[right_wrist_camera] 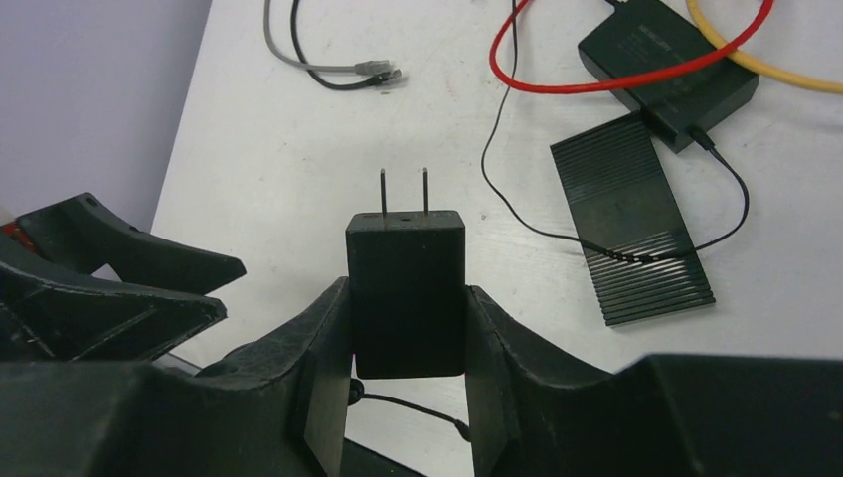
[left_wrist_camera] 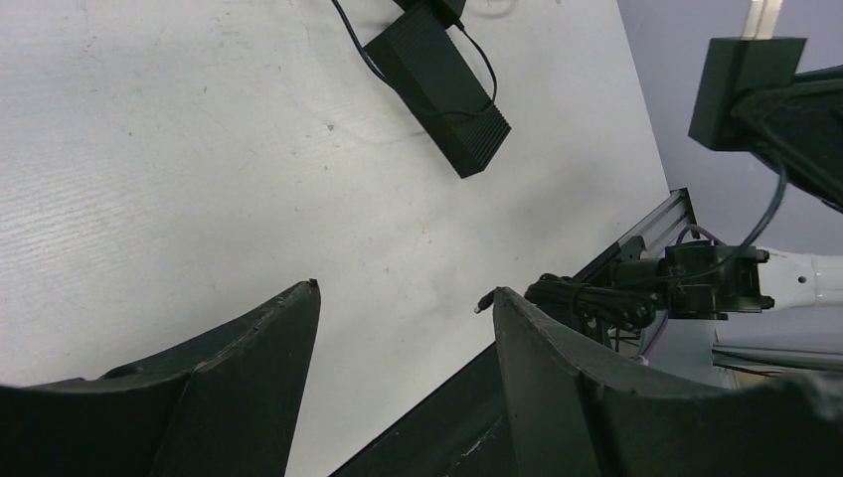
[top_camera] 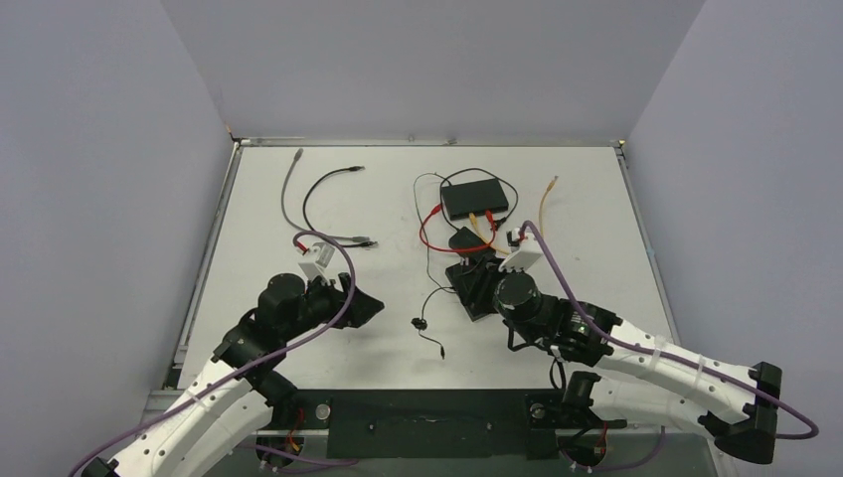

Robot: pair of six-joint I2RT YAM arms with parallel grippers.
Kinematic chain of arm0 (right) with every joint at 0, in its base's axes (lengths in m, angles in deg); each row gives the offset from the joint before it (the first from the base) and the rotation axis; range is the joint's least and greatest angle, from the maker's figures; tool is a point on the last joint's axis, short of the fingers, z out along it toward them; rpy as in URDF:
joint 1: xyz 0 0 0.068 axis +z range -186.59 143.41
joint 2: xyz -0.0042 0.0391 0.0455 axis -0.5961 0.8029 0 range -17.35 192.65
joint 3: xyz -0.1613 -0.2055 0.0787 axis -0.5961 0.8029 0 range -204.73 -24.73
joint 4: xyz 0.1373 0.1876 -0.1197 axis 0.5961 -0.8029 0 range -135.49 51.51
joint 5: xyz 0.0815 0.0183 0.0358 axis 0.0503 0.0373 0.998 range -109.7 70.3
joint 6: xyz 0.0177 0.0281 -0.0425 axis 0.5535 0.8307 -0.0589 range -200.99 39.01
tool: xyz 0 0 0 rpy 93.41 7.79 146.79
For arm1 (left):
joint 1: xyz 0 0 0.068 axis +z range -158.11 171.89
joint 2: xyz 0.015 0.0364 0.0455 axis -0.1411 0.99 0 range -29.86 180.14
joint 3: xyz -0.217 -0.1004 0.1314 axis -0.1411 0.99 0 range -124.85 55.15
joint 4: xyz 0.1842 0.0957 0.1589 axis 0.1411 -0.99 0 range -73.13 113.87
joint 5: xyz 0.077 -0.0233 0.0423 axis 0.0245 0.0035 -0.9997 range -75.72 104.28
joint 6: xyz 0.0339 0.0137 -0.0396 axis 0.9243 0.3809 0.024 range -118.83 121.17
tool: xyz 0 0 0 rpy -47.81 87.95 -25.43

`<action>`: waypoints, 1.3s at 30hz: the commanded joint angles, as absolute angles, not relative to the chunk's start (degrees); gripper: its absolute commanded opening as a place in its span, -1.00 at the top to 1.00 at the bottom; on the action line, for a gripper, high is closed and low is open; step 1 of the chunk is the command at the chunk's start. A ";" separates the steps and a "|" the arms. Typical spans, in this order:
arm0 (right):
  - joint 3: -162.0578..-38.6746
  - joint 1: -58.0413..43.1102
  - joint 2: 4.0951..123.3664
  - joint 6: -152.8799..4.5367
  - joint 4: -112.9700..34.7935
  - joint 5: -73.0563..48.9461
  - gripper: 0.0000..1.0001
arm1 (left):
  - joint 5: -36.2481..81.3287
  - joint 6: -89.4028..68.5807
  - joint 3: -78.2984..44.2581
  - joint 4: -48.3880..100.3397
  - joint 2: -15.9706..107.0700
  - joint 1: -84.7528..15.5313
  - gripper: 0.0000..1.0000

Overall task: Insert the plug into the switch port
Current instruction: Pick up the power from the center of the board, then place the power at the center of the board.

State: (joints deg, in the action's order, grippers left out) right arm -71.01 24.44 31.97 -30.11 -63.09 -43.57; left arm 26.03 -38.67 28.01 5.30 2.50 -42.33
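Observation:
My right gripper (right_wrist_camera: 408, 288) is shut on a black wall adapter (right_wrist_camera: 406, 248), held above the table with its two metal prongs pointing away. In the top view this gripper (top_camera: 467, 285) is at the table's middle. The black switch (top_camera: 475, 199) lies beyond it with red and yellow cables in its front. A thin black cord with a small plug end (top_camera: 437, 351) lies on the table near the arms. My left gripper (left_wrist_camera: 405, 291) is open and empty over bare table, left of the right gripper (top_camera: 370, 306).
A ribbed black box (right_wrist_camera: 631, 231) lies beneath the right gripper, and shows in the left wrist view (left_wrist_camera: 437, 89). Loose grey and black cables (top_camera: 328, 209) lie at the back left. A yellow cable (top_camera: 547, 204) lies right of the switch.

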 commanded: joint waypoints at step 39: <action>-56.74 18.11 43.61 -16.44 -83.18 -58.19 1.00 | 28.82 -37.87 26.56 8.34 4.25 -41.85 -0.24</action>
State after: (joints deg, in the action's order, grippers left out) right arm -56.81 20.51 42.83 -17.20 -83.18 -56.82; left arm 27.75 -38.49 27.99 4.85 4.36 -42.13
